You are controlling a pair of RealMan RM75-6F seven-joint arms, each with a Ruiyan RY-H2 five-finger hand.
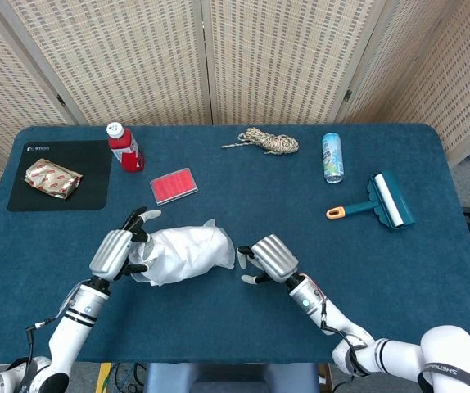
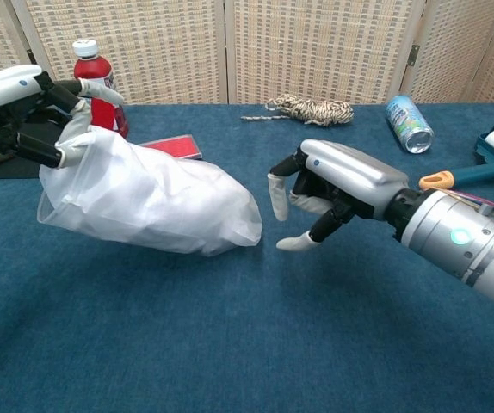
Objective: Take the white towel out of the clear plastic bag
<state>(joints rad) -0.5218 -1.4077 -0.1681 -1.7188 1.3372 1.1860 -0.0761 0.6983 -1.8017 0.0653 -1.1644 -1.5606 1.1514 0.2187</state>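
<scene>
- The soft, crinkly clear plastic bag [image 2: 148, 196] lies on the blue fuzzy worktop [image 2: 230, 344]. The white towel [image 1: 187, 252] is inside it, a puffy lump.
- The left robot hand [image 2: 36, 112] pinches the bag's open end, at 9 o'clock.
- The right robot hand [image 2: 311, 202] is open and empty, fingers curled, just beside the closed end at 3 o'clock.
- Pulling that closed end could drag the whole slippery bag, towel and all.

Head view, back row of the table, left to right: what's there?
Snack pack on the black mat → red bottle → red card → rope → can → lint roller.
</scene>
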